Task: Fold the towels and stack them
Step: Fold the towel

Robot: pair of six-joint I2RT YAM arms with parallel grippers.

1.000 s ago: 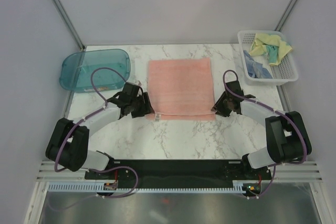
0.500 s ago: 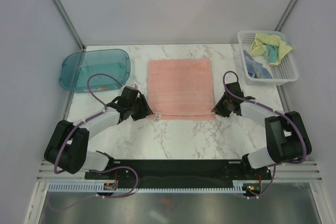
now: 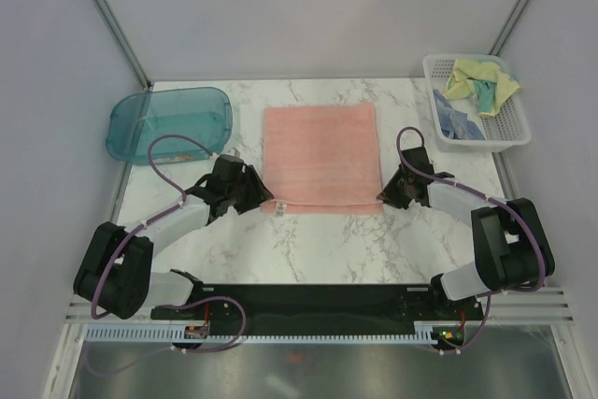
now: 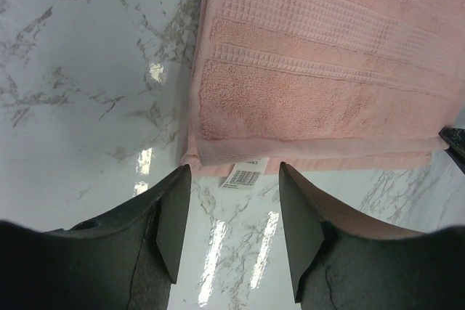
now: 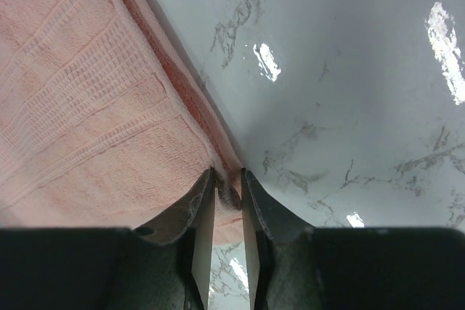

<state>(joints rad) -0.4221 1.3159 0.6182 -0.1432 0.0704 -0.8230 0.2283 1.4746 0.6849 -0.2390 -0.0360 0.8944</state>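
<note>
The salmon-pink towel (image 3: 320, 154) lies flat on the marble table, its white tag (image 4: 245, 174) at the near left corner. My left gripper (image 3: 257, 195) is open and empty just short of that corner; in the left wrist view (image 4: 232, 201) the tag lies between the fingertips. My right gripper (image 3: 390, 192) is shut on the towel's near right corner, seen pinched in the right wrist view (image 5: 227, 186). The light blue towel (image 3: 455, 121) and the pale yellow towel with teal panel (image 3: 479, 80) lie crumpled in the white basket.
The white mesh basket (image 3: 517, 127) stands at the far right. The teal translucent tray (image 3: 170, 121) lies at the far left, near my left arm. The cell's frame posts rise at both far corners.
My left gripper has turned a little in place by the towel's near left corner. My right gripper has held still on the near right corner.
</note>
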